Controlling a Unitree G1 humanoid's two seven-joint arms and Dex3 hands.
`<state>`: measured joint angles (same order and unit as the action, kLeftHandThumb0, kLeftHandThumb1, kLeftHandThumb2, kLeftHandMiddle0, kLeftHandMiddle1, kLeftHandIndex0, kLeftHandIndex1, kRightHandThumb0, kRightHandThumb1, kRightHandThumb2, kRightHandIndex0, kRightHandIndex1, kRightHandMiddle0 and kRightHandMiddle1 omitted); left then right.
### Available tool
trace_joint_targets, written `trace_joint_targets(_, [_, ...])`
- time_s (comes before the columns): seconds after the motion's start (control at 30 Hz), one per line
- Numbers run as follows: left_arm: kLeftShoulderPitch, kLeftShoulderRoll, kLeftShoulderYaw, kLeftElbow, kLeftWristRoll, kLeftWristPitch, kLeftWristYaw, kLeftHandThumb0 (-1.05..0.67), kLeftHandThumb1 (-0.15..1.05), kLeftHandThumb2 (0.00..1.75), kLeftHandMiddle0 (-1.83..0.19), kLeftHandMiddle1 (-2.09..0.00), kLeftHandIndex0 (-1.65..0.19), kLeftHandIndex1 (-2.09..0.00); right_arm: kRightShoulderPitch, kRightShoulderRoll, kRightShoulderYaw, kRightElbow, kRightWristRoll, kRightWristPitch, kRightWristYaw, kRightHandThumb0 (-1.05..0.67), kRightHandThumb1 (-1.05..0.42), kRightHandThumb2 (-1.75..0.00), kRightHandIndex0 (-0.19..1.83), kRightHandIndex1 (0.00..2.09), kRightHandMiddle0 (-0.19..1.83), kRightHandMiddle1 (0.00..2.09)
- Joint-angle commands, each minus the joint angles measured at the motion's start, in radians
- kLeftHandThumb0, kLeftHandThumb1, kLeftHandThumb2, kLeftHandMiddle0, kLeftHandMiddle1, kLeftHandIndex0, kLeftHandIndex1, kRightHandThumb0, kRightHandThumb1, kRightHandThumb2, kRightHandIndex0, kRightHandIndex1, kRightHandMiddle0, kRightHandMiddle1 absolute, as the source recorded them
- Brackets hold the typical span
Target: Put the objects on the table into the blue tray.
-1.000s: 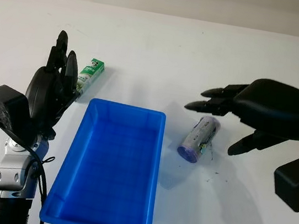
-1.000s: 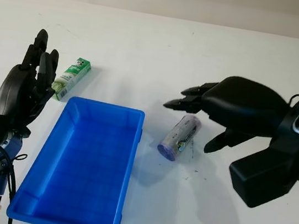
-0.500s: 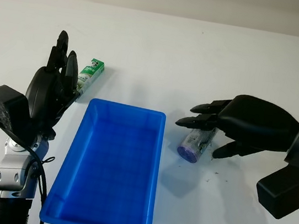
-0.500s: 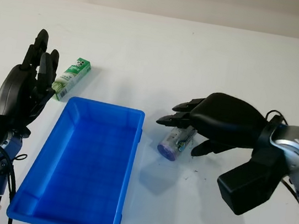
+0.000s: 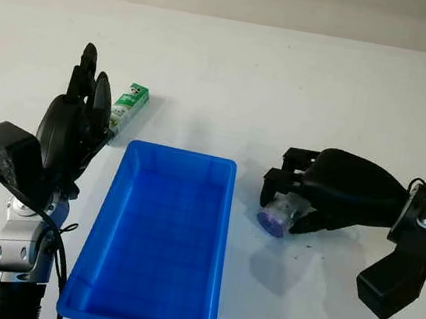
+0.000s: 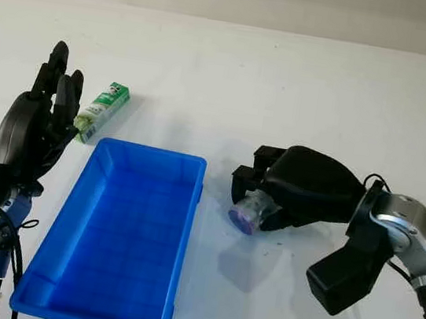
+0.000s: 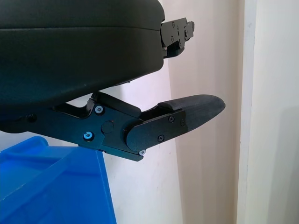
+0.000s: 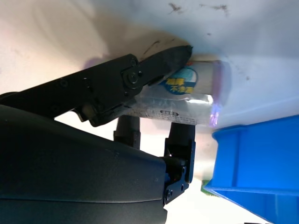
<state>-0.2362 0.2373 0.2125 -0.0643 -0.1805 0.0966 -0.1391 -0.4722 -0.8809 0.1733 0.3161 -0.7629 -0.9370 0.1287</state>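
1. Right hand [image 5: 302,200] was clamped on the purple-capped cylindrical plastic-wrapped roll [image 5: 277,215], right of the blue rectangular plastic tray [image 5: 156,239]; still resting on the white surface [image 5: 287,83].
2. Left hand [image 5: 74,128], open, was near the green-white carton [image 5: 128,105].
3. Next: lift the roll and carry it over the tray.

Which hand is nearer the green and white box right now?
Left. The left hand is raised just beside the green and white box; the right hand grips the purple-ended roll beyond the blue tray.
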Motion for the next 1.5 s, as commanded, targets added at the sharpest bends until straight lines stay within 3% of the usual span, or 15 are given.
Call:
trace_joint_targets(0.0, [0.009, 0.0, -0.004, -0.006, 0.009, -0.01, 0.001, -0.7, 1.05, 0.7, 0.13, -0.06, 0.16, -0.05, -0.009, 0.011, -0.01, -0.001, -0.05, 0.01, -0.078, -0.57, -1.05, -0.27, 0.52, 2.0, 0.39, 2.07])
trace_joint_targets(0.03, [0.01, 0.0, -0.005, -0.006, 0.01, -0.009, 0.001, -0.71, 1.05, 0.7, 0.13, -0.05, 0.16, -0.05, -0.01, 0.014, -0.012, -0.001, -0.067, 0.02, -0.112, -0.58, -1.05, -0.29, 0.54, 1.93, 0.43, 2.07])
trace_joint_targets(0.27, [0.013, -0.003, -0.006, -0.003, 0.008, -0.018, -0.001, -0.7, 1.05, 0.7, 0.14, -0.05, 0.17, -0.05, -0.077, 0.04, -0.031, 0.069, -0.059, 0.082, -0.264, -0.54, -1.05, -0.28, 0.91, 2.09, 0.64, 2.09])
trace_joint_targets(0.53, [0.016, -0.003, -0.013, -0.002, 0.023, -0.029, 0.0, -0.71, 1.05, 0.71, 0.14, -0.05, 0.17, -0.05, -0.197, 0.099, -0.043, 0.096, -0.007, 0.129, -0.37, -0.53, -1.05, -0.3, 0.82, 2.09, 0.61, 2.09])
trace_joint_targets(0.77, [0.016, -0.011, -0.014, -0.006, 0.022, -0.019, 0.007, -0.71, 1.05, 0.7, 0.14, -0.05, 0.17, -0.05, -0.249, 0.213, -0.032, 0.03, 0.054, 0.139, -0.409, -0.52, -1.05, -0.33, 1.01, 2.09, 0.73, 2.09])
trace_joint_targets(1.23, [0.02, -0.016, -0.02, -0.005, 0.034, -0.025, 0.015, -0.74, 1.05, 0.69, 0.15, -0.05, 0.18, -0.05, -0.192, 0.393, 0.1, -0.074, 0.325, 0.043, -0.112, -0.59, -1.05, -0.37, 1.06, 2.09, 0.73, 2.09])
trace_joint_targets(1.47, [0.02, -0.028, -0.025, -0.004, 0.041, -0.028, 0.022, -0.72, 1.05, 0.69, 0.15, -0.05, 0.18, -0.05, -0.171, 0.376, 0.119, -0.107, 0.436, 0.059, 0.088, -0.62, -1.05, -0.32, 0.74, 2.09, 0.56, 2.09])
